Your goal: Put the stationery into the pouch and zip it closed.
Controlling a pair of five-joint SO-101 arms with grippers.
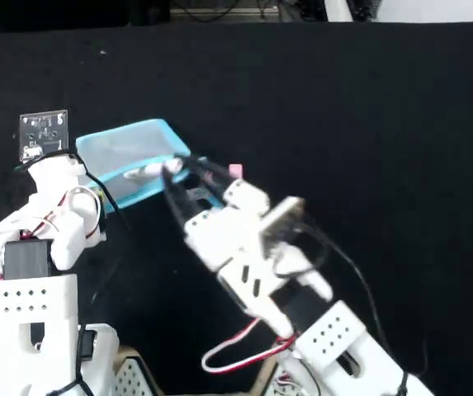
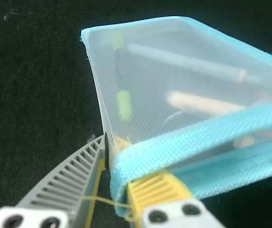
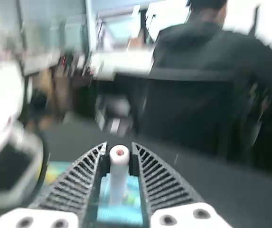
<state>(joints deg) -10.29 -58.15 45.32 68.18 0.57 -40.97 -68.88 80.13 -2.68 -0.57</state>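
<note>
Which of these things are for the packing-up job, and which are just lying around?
For the job: blue pouch; pens inside it; white pen in the right claw; left claw pinching the pouch's corner; maybe the small pink thing beside the pouch.
Just lying about: small card by the left arm.

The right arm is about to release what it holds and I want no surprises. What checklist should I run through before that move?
1. Pouch held: the left gripper clamps a corner of the translucent light-blue mesh pouch: ok.
2. Item held: the right gripper is shut on the white cylindrical marker: ok.
3. Marker over the pouch: blue fabric lies directly beneath it: ok.
4. Marker tip inside the pouch's mouth: cannot tell.
5. Contents: the pale wooden-looking pencil and short green stick lie inside: ok.
6. Nothing left outside: cannot tell; a small pink object shows beside the right gripper.
</note>
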